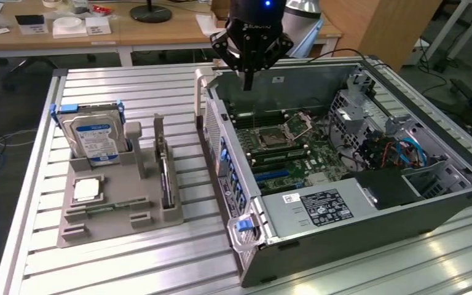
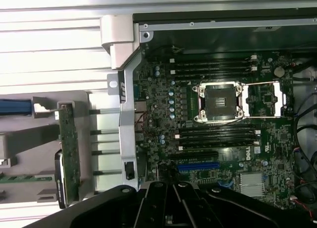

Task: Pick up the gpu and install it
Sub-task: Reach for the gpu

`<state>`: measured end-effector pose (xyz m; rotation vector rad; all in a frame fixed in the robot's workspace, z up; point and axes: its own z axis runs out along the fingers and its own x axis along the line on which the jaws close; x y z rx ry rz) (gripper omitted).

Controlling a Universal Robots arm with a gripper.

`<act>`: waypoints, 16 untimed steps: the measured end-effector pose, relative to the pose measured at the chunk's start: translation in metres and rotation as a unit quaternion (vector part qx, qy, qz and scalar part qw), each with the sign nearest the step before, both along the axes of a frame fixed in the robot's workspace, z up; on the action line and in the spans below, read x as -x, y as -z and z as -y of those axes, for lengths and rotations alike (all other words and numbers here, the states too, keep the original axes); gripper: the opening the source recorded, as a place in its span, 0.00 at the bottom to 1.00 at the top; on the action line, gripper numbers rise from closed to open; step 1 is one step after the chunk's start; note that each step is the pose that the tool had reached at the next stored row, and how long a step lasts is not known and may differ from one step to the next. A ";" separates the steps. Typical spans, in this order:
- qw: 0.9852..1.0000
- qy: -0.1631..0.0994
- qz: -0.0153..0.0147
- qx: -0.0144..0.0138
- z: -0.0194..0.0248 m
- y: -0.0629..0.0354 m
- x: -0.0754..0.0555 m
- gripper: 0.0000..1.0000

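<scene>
Tabletop (image 1: 137, 258): a slatted aluminium surface that carries everything below.
Computer case (image 1: 359, 243): lies on its side with the open face up, on the exterior view's 3 o'clock half of the tabletop.
Motherboard (image 1: 302, 157): green and covers the case floor. The wrist view looks straight down on it (image 2: 163, 114).
Grey holder (image 1: 109, 224): a flat moulded fixture at 9 o'clock of the case, just beside it but not touching.
Power supply (image 1: 322, 206): a grey box with a white label, at the 6 o'clock end of the case.
Hard drive (image 1: 93, 138): silver with a blue-white label, standing upright in the 11 o'clock corner of the holder.
gpu (image 1: 165, 181): stands on its long edge in a slot along the holder's 3 o'clock side, the side nearest the case. In the wrist view its brownish-green board (image 2: 69, 154) shows, with a grey bracket at one end.
Pincer (image 1: 248, 80): black, its jaws closed together with nothing between them. It hangs above the motherboard, and the gpu is well apart from it, at about 8 o'clock.
Processor socket (image 1: 273, 136): a square metal frame near the middle of the motherboard, with dark memory slots on both sides.
Blue slot (image 2: 198, 165): a long connector on the motherboard with nothing in it.
Processor chip (image 1: 86, 190): a silver square lying flat in the holder, at 6 o'clock of the hard drive.
Memory stick (image 1: 105, 209): narrow and green, lying in the holder just past the chip at 6 o'clock.
</scene>
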<state>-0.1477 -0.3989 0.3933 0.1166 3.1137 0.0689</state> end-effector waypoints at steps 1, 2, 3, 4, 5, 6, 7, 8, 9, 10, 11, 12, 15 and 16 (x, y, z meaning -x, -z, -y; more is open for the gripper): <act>1.000 0.000 0.000 0.000 0.0000 0.0000 0.001 0.11; 1.000 0.000 0.000 0.000 0.0001 0.0000 0.002 0.11; 1.000 0.000 0.000 0.000 0.0001 0.0000 0.003 0.11; 1.000 0.000 0.000 0.000 0.0001 0.0000 0.004 0.11; 1.000 0.000 0.000 0.000 0.0001 0.0000 0.005 0.11; 1.000 0.000 0.000 0.000 0.0002 0.0000 0.006 0.11; 1.000 0.000 0.000 0.000 0.0002 0.0000 0.007 0.11; 1.000 0.000 0.000 0.000 0.0003 0.0000 0.007 0.11; 1.000 0.000 0.000 0.000 0.0003 0.0000 0.008 0.11; 1.000 0.000 0.000 0.000 0.0003 0.0000 0.009 0.11; 1.000 0.000 0.000 0.000 0.0003 0.0000 0.010 0.11; 1.000 0.000 0.000 0.000 0.0002 0.0001 0.010 0.11; 1.000 0.000 0.000 0.000 0.0003 0.0000 0.012 0.11; 1.000 0.000 0.000 0.000 0.0003 0.0000 0.012 0.11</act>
